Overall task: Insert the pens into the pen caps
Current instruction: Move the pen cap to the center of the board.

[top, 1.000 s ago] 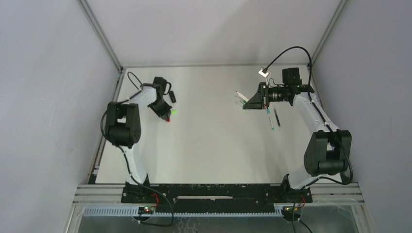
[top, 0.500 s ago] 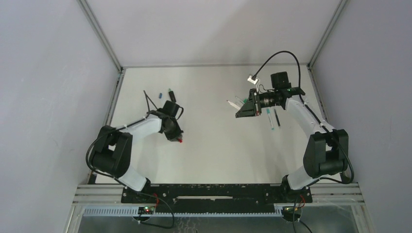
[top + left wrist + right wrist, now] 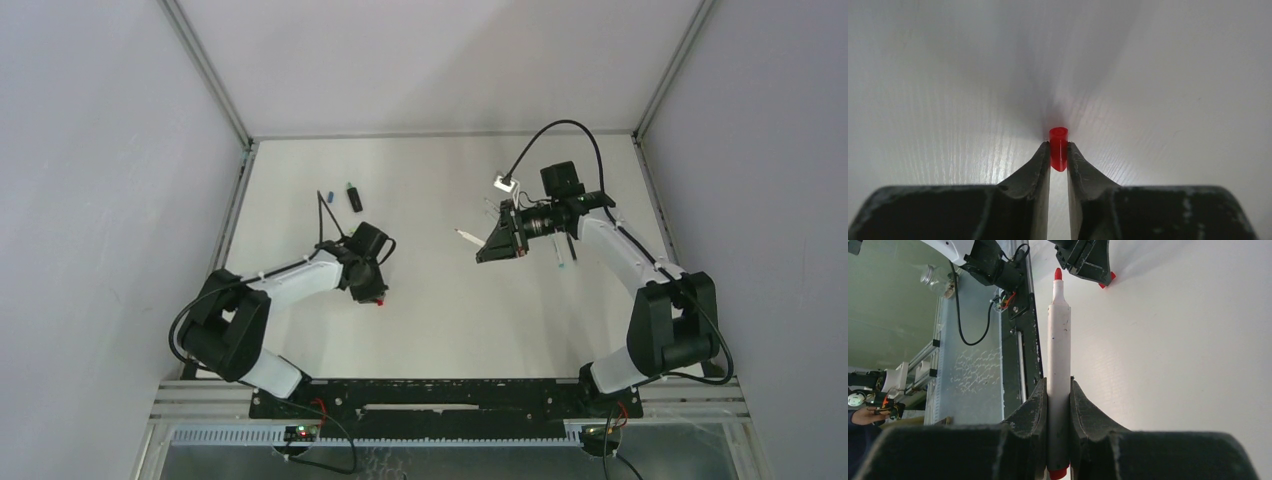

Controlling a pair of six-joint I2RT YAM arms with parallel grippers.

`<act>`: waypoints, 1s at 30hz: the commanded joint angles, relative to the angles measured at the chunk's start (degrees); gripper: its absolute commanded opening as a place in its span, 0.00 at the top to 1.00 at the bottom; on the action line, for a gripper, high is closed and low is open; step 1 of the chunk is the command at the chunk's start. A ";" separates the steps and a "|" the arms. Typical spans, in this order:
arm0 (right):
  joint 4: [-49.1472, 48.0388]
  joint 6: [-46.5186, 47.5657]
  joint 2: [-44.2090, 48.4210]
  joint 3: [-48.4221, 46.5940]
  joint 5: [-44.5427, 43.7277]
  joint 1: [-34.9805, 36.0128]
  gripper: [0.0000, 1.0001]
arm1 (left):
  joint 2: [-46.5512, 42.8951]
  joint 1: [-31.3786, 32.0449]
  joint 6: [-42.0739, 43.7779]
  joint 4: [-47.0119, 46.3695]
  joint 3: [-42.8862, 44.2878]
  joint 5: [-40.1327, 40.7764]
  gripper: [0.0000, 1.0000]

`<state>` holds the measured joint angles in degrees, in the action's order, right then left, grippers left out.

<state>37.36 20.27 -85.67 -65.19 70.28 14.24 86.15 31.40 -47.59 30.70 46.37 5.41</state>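
My left gripper [image 3: 1058, 151] is shut on a small red pen cap [image 3: 1058, 146], its open mouth pointing away from the wrist camera, just above the white table. From above, the gripper [image 3: 375, 290] and the cap [image 3: 379, 300] are left of centre. My right gripper [image 3: 1058, 386] is shut on a white pen [image 3: 1058, 345] with a red tip, which points towards the left gripper [image 3: 1088, 260]. In the top view the right gripper [image 3: 487, 248] hovers right of centre, with the pen [image 3: 464, 235] sticking out to the left.
Far left on the table lie a blue cap [image 3: 330, 196] and a black marker [image 3: 355, 200] with a teal end. Another pen [image 3: 560, 252] lies partly under the right arm. Walls close in on both sides.
The left arm has swung towards the near side and slightly to the right, carrying the red cap. The right gripper has moved left with the pen.
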 commanded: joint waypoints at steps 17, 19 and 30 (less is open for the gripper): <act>1.17 5.41 -1.94 0.09 5.36 -0.26 1.00 | 2.73 1.79 1.86 7.36 4.72 5.96 0.56; 2.59 6.08 -2.80 -0.99 6.14 -0.68 1.00 | 3.56 1.78 1.88 7.35 5.09 5.78 0.60; 7.64 9.66 -3.98 -2.69 5.06 -0.71 1.00 | 9.05 2.56 2.95 6.19 5.06 5.22 0.78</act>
<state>42.85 27.03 -90.19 -65.56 74.22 13.47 91.85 33.01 -45.91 38.87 51.37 10.44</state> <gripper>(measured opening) 0.205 0.267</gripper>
